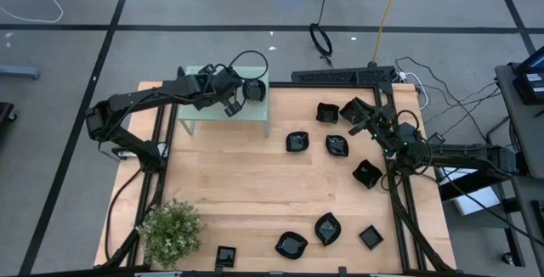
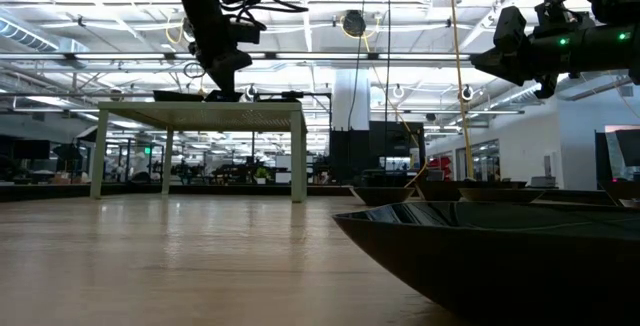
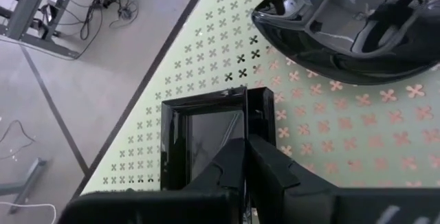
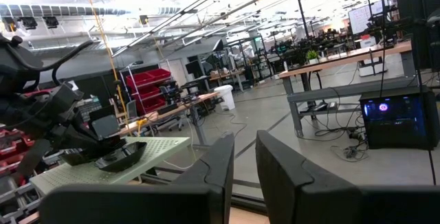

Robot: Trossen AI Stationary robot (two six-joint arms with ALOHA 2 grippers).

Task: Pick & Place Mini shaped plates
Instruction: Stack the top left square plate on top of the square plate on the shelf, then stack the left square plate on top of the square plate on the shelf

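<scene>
Setting the square plate (image 3: 206,138) flat on the pale green perforated stand (image 1: 255,111) is the step in hand, as I judge it. The left gripper (image 3: 246,157) pinches that plate's rim, fingers nearly together, just beside a round plate (image 3: 350,31) already on the stand near its right edge. To do it well, lower level, let go only once it rests, and keep clear of the round one. Other plates (image 1: 337,145) lie along the tabletop's right side and near edge. The right gripper (image 4: 245,159) hangs above them, narrowly parted, empty.
</scene>
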